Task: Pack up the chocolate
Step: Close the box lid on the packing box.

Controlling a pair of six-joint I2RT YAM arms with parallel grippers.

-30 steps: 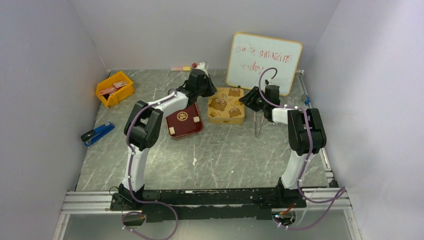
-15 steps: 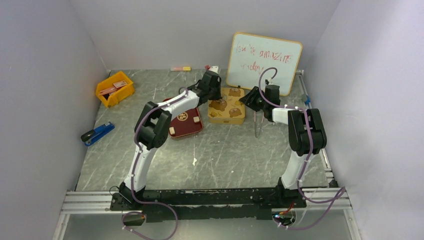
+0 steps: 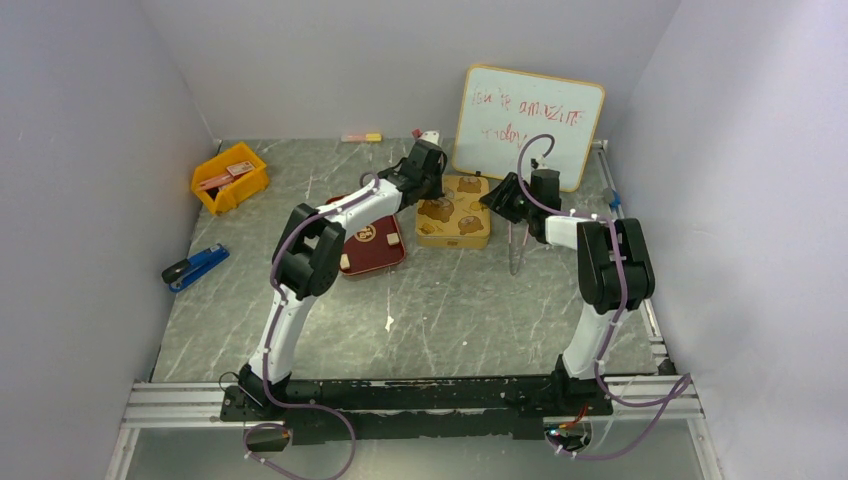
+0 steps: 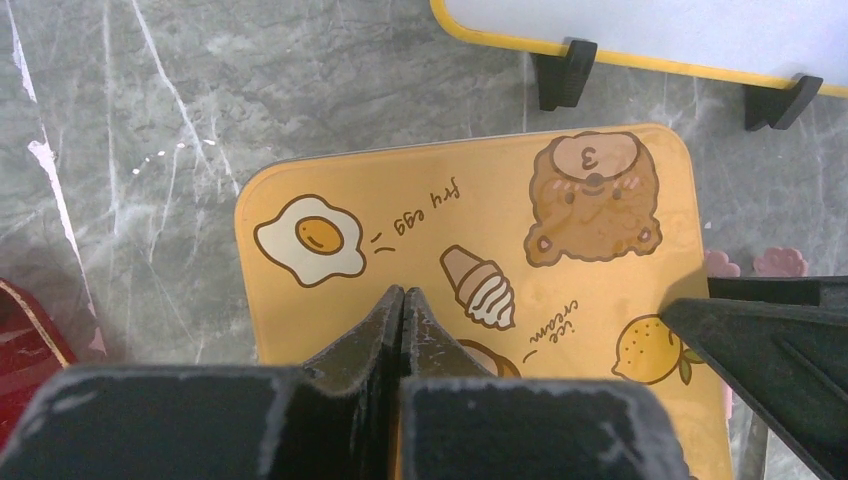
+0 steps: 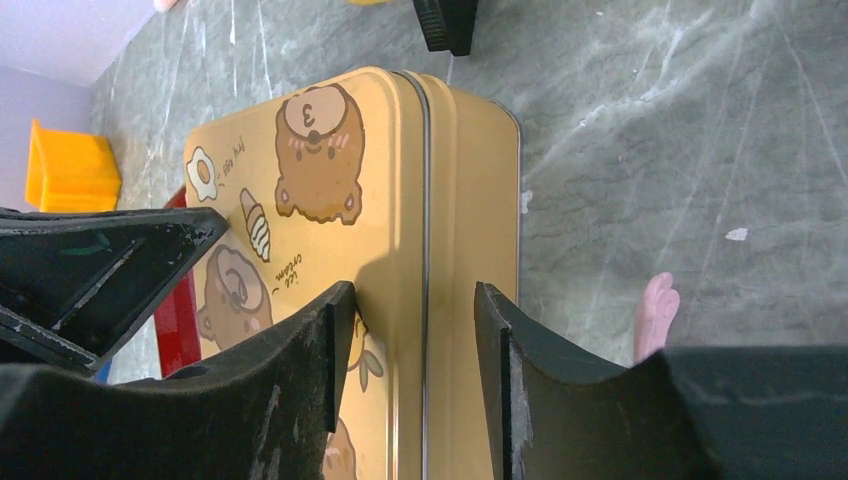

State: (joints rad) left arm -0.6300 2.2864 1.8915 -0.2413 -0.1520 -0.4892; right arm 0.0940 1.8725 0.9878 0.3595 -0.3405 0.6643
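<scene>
The gold tin [image 3: 453, 212] with bear pictures lies closed at mid-table. My left gripper [image 3: 432, 192] is shut, empty, its tips [image 4: 402, 295] just over the lid's left part near the fried-egg drawing. My right gripper [image 5: 415, 288] is open and straddles the tin's right-hand edge [image 5: 425, 200], one finger over the lid, the other beside the side wall, with gaps showing. Left of the tin sits the dark red tray [image 3: 368, 245], partly under my left arm. Two small pale tan chocolate pieces [image 3: 345, 262] rest at its rim.
A whiteboard [image 3: 528, 120] stands just behind the tin. A yellow bin [image 3: 230, 178] and a blue stapler [image 3: 195, 266] are at the left. Thin tongs with pink paw-shaped tips lie right of the tin. A marker [image 3: 361, 137] lies by the back wall.
My left arm has swung right, its gripper lowering and tilting over the gold tin, still shut. The right gripper has stayed at the tin's right edge.
</scene>
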